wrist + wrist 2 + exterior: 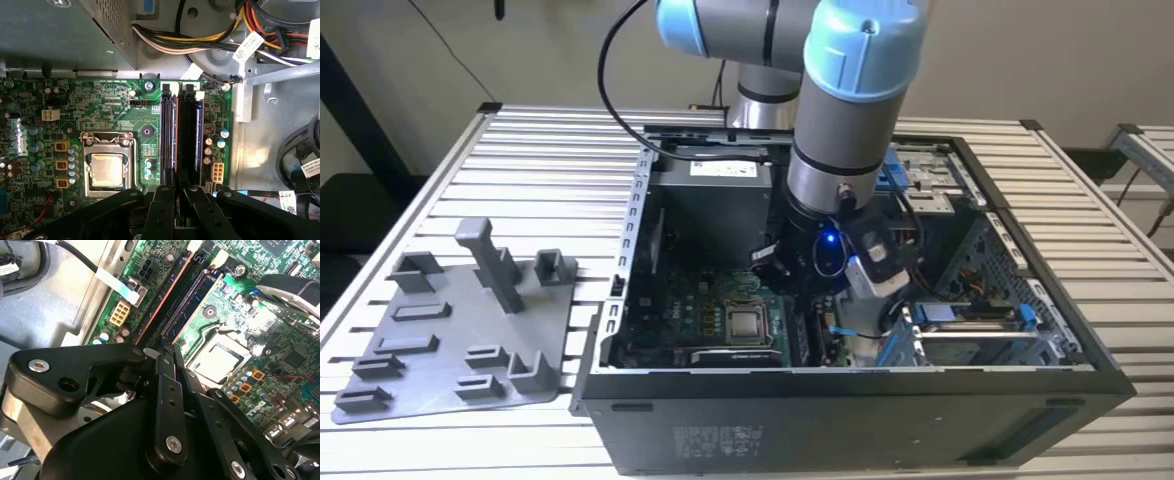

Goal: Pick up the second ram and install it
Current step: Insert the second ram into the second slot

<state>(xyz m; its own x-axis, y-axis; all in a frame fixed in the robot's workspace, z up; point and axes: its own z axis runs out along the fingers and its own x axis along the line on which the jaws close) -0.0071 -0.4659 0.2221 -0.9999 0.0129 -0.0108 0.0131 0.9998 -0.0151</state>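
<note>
your black two-fingered gripper sits low inside the open dark computer case, fingers closed edge-on around the long thin dark memory board, holding it lined up over its slot on the green motherboard, beside the silver processor socket.

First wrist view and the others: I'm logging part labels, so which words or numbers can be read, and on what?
No text reads legibly.
White cable tags: print too small.
Motherboard lettering: blurred.
Power-supply label: too small.
Case front print: blurred.
</note>
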